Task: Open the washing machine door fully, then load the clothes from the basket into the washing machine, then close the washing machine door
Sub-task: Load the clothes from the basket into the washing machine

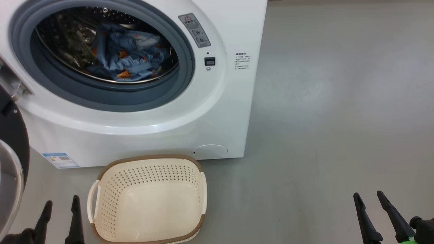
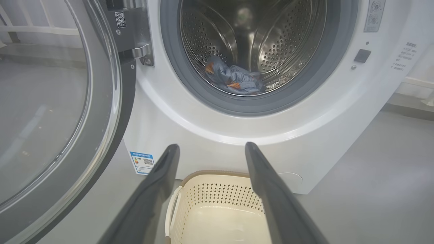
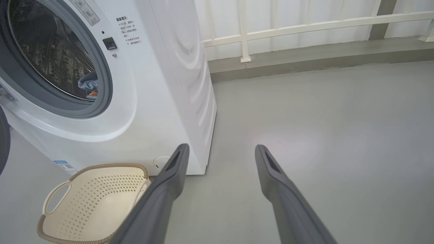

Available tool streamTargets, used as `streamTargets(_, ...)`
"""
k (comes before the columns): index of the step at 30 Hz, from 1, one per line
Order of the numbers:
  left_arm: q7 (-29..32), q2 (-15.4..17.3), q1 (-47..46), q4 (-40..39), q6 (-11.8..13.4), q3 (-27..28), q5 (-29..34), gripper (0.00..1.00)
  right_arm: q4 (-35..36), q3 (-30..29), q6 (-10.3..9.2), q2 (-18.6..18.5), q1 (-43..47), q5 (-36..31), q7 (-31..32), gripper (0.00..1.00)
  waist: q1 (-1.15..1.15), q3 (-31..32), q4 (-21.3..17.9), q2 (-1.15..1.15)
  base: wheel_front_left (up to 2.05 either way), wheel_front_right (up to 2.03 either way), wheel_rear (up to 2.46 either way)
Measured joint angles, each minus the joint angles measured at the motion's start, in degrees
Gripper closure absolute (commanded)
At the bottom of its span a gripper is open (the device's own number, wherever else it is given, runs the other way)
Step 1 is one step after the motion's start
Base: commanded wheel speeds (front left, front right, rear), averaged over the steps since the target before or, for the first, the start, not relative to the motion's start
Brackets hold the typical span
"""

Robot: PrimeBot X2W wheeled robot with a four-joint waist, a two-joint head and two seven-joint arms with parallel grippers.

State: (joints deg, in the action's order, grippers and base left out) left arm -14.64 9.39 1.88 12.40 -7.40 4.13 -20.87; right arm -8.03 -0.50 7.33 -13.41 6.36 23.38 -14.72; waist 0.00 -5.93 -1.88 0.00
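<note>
The clothes (image 1: 127,56) are lying in the drum (image 1: 67,40) of the washing machine (image 1: 169,128), the basket (image 1: 149,162) is sitting empty before it, and the left gripper (image 1: 62,202) and right gripper (image 1: 368,195) are hanging spread and empty, so closing the washing machine door (image 1: 15,135), swung wide at left, appears to be calling for a steady push on its black rim.

- Basket (image 1: 149,176) on floor (image 1: 322,118), just right of left jaws, well left of right jaws.
- Washer (image 1: 135,118) beyond basket, ahead of left jaws.
- Clothes (image 1: 127,56) in drum (image 1: 64,40).
- Door (image 1: 15,135) left of left jaws.
</note>
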Motion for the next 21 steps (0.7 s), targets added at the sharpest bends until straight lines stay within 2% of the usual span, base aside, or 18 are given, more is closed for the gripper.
streamTargets(21, 0.0, 0.03, 1.83, -2.25, -0.01, -1.27, -0.01, 0.0, 0.16, -0.2, 0.0, 0.01, 1.98, 0.4, 0.0, 0.0, 0.0, 1.47, -0.08, 0.0, 0.0, 0.0, 0.0)
